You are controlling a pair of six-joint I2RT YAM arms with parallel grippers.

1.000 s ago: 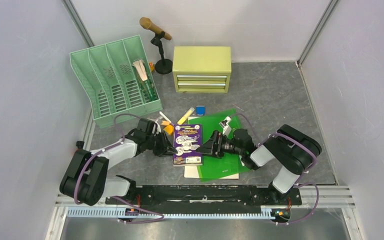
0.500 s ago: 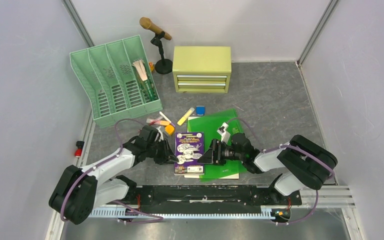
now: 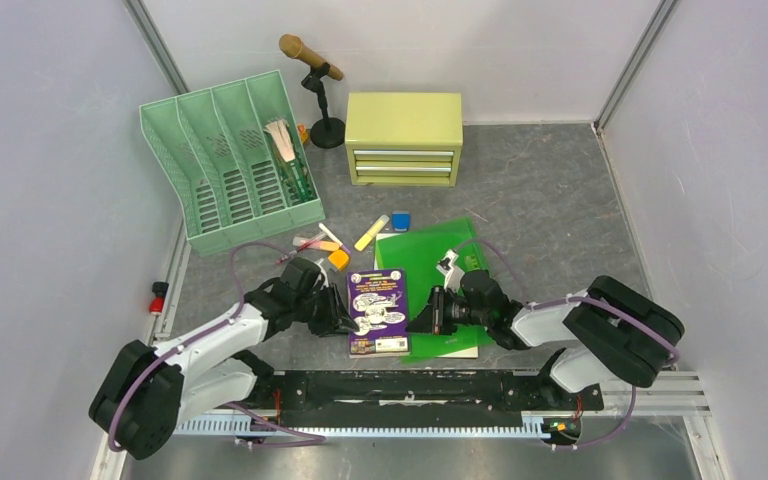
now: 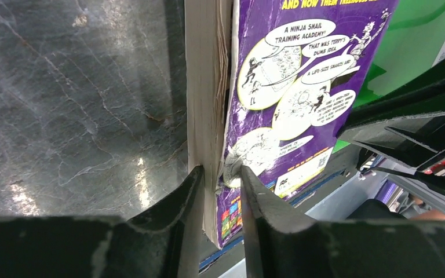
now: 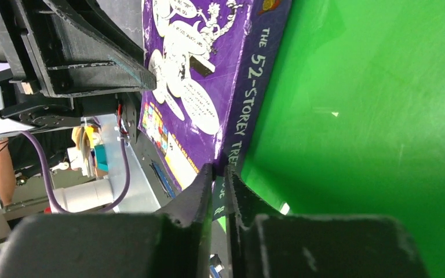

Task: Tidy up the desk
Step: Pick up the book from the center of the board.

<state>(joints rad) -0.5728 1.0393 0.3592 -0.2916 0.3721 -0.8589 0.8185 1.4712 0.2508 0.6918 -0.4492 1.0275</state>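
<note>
A purple comic-covered book [image 3: 377,312] lies on the dark grey desk [image 3: 540,190], its right side over a green folder [image 3: 450,260]. My left gripper [image 3: 345,322] comes in from the left. In the left wrist view it [image 4: 220,176] is shut on the book's [image 4: 301,87] page edge and cover near the lower corner. From the right, my right gripper [image 3: 417,320] meets the book. The right wrist view shows that gripper [image 5: 219,174] shut on the spine [image 5: 249,110], with the green folder [image 5: 371,116] beside it.
A green file rack [image 3: 230,160] holding a few items stands at the back left. A microphone on a stand [image 3: 312,60] and a yellow-green two-drawer cabinet [image 3: 404,137] are at the back. Markers and small bits [image 3: 371,232] lie just beyond the book. White paper [image 3: 460,352] pokes out under the folder.
The right gripper has gone from open to shut on the book's spine. The book and both grippers have shifted toward the near edge of the desk.
</note>
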